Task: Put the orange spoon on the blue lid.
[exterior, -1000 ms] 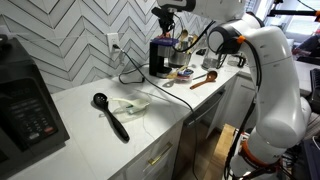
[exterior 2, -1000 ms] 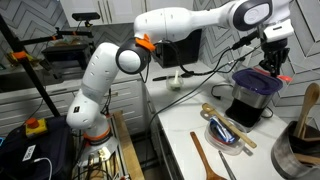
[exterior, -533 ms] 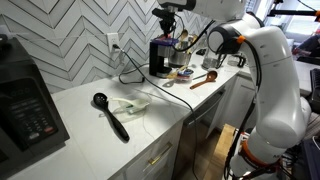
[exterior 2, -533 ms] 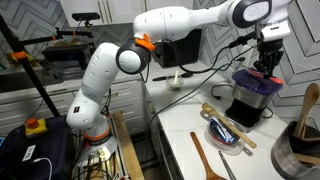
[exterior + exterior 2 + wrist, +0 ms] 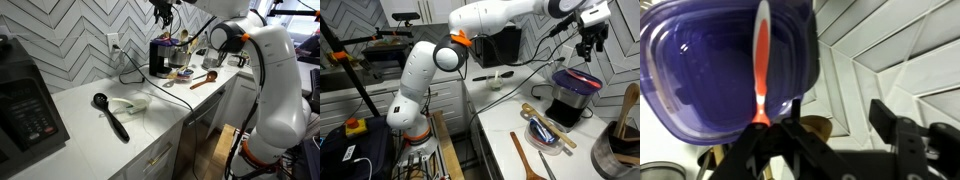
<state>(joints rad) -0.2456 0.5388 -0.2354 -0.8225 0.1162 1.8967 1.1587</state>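
Observation:
The orange spoon lies lengthwise on the blue lid, which fills the upper left of the wrist view. That lid caps a black container by the tiled back wall. In an exterior view the spoon shows as a thin reddish strip on the lid. My gripper hangs above the lid, open, with nothing between its fingers. In both exterior views the gripper stands clear above the container.
A long black ladle and a clear plastic container lie mid-counter. A brown wooden spoon lies near the container. A black appliance stands at one end. A bowl of utensils and a holder sit nearby.
The gripper was shut on the spoon low over the lid; it has opened and risen, and the spoon now rests on the lid.

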